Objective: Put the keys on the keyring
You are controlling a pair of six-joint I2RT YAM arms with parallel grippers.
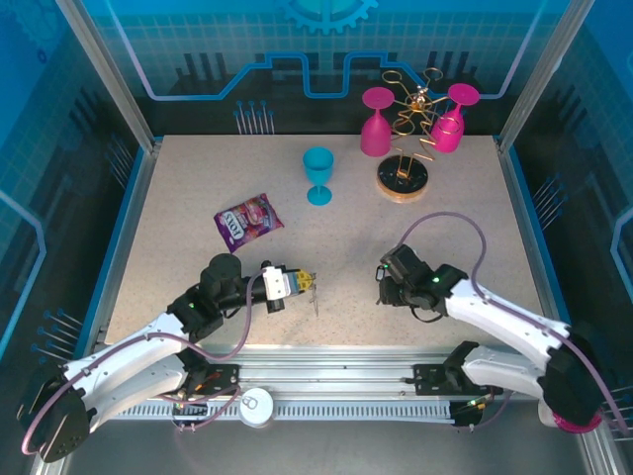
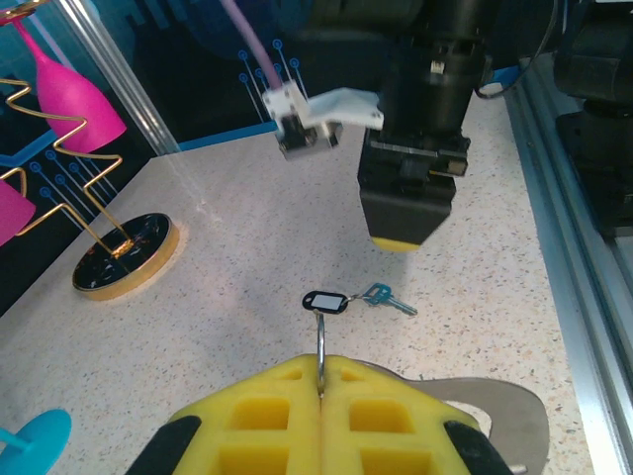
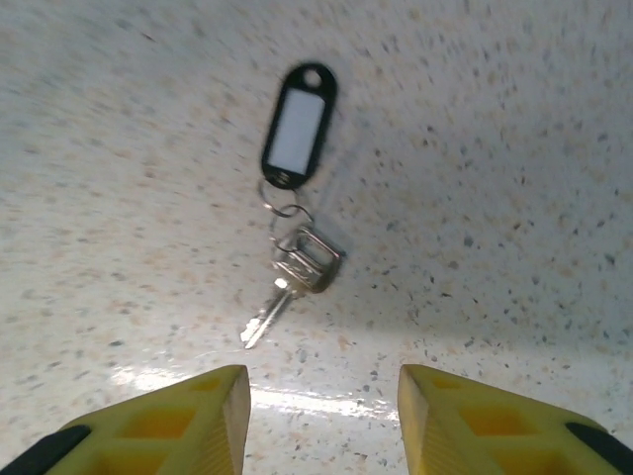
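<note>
My left gripper (image 1: pixel 310 282) (image 2: pixel 321 374) is shut on the keyring (image 2: pixel 321 336), a thin metal loop seen edge-on that sticks out past the yellow pads; from above the keyring (image 1: pixel 316 300) hangs as a thin line. The keys (image 3: pixel 295 272) lie flat on the table: a small silver key joined by little rings to a black tag (image 3: pixel 297 129). My right gripper (image 3: pixel 324 396) (image 1: pixel 382 287) hovers open just over them, holding nothing. In the left wrist view the tag (image 2: pixel 326 301) and key (image 2: pixel 388 297) sit just beyond the loop's far end; nothing passes through the tag's hole.
A blue goblet (image 1: pixel 318 176) stands mid-table. Two pink goblets (image 1: pixel 376 124) (image 1: pixel 450 124) flank a gold wire stand (image 1: pixel 404 168) at the back right. A purple sweets packet (image 1: pixel 247 220) lies to the left. The table's metal front rail (image 1: pixel 336 361) runs close behind both grippers.
</note>
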